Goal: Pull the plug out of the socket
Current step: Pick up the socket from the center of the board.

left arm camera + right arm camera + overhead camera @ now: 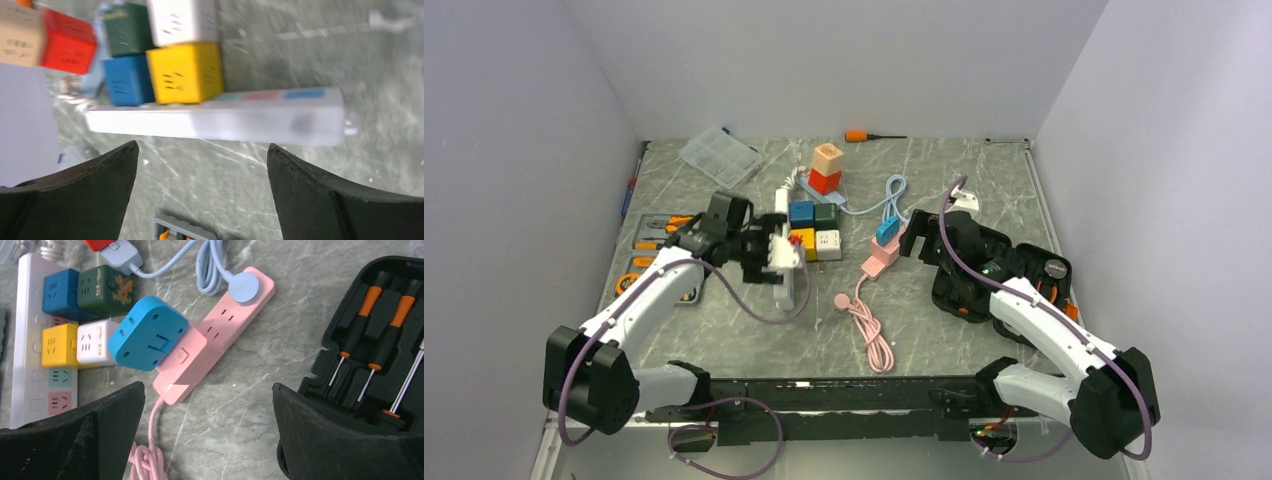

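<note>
Left end effector (202, 148) spread wide, nothing between the fingers, hanging well above the surface (300, 190) on the near side of the white power strip (215, 119); right end effector (208, 388) equally wide and empty, over the pink power strip (220, 340); likeliest task thing is the blue plug (147, 332), seated on the cord end of the pink strip and tilted across it; a pale round plug (244, 287) sits at the far end; cube adapters also plugged into the white strip: yellow cube (186, 72), blue cube (127, 80), green cube (106, 289), white cube (92, 342); cannot tell for sure which plug is meant; judged step: approach and grasp, nothing pulled yet; to do it well, right arm should rotate so the fingers straddle the blue plug's flat sides, close low on its body, then pull straight up along the pins, no twisting; the pink strip is light and will likely lift with it, so the left arm should pin it down, or the pull should be short and firm; keep clear of the screwdriver case (370, 340) just to the right; writing: no brand readable; green cube carries a printed motif, illegible; only socket-hole marks on the cubes; left wrist view is blurred.
</note>
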Controlling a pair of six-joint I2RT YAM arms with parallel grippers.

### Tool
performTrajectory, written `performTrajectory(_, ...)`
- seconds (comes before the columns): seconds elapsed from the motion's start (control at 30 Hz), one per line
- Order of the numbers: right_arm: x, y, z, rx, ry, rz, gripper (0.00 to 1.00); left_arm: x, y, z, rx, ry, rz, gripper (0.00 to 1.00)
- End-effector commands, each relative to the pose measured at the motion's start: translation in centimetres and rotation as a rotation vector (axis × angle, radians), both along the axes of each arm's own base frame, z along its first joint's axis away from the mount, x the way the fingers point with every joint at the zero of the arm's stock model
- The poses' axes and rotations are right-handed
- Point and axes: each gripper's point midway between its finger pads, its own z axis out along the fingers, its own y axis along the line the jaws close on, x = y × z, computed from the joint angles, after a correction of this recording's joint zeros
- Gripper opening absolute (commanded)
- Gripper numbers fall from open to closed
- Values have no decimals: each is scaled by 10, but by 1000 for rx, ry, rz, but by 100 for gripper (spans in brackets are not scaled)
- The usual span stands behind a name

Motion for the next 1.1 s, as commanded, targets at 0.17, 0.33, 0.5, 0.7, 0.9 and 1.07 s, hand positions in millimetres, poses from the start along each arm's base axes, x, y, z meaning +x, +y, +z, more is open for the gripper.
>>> performTrajectory(0.17,23,-17,33,97,-51,-49,100,0,-60,110,-190,316,337,99)
performTrajectory(0.33,22,-26,39,141,-48,-73,100,12,-98,123,-260,322,406,100)
performTrajectory(0.5,25,-38,43,195,-40,-105,100,46,-150,126,-309,375,492,100)
performTrajectory(0.7,23,-40,51,223,-50,-102,100,85,-189,99,-376,420,625,99)
performTrajectory(0.9,26,-46,50,214,-41,-114,100,90,-215,90,-519,389,620,99)
performTrajectory(1.07,29,-50,54,224,-68,-116,100,77,-238,64,-482,437,623,99)
